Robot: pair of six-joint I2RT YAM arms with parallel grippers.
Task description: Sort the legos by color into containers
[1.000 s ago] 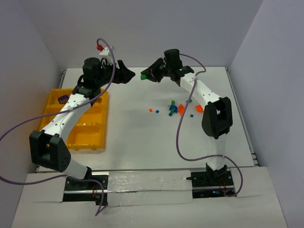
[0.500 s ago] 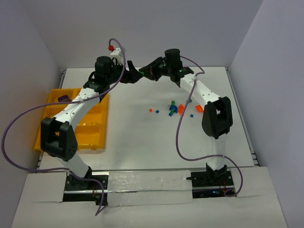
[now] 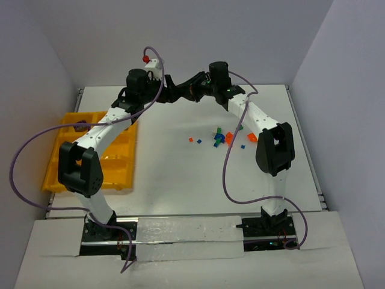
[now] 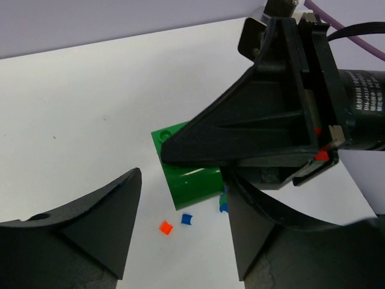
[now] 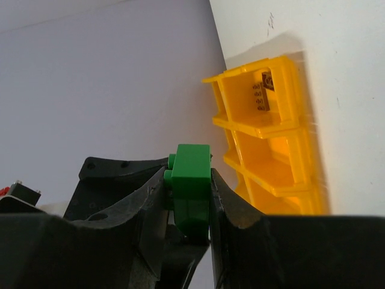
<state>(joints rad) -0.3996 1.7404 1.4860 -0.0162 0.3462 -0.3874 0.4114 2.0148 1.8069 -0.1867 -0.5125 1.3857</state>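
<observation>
My right gripper (image 5: pixel 189 180) is shut on a green lego brick (image 5: pixel 192 159), held in the air over the back middle of the table. In the left wrist view that green brick (image 4: pixel 189 165) sticks out from under the right gripper's black fingers (image 4: pixel 264 120). My left gripper (image 4: pixel 183 226) is open, its two fingers closing in on either side of the brick, not touching it. From above, the left gripper (image 3: pixel 174 94) and right gripper (image 3: pixel 191 89) meet tip to tip. Several small loose legos (image 3: pixel 221 138) lie right of centre. The yellow tray of containers (image 3: pixel 117 165) sits at the left.
A dark purple brick (image 5: pixel 263 90) lies in the tray's (image 5: pixel 283 150) end compartment. A tiny orange piece (image 4: pixel 165 227) and a blue one (image 4: pixel 186 218) lie on the table below the grippers. Walls close the back and both sides. Purple cables loop off both arms.
The left arm has swung from over the tray toward the back middle, bringing its gripper up to the green brick. The right arm has stayed put with the brick.
</observation>
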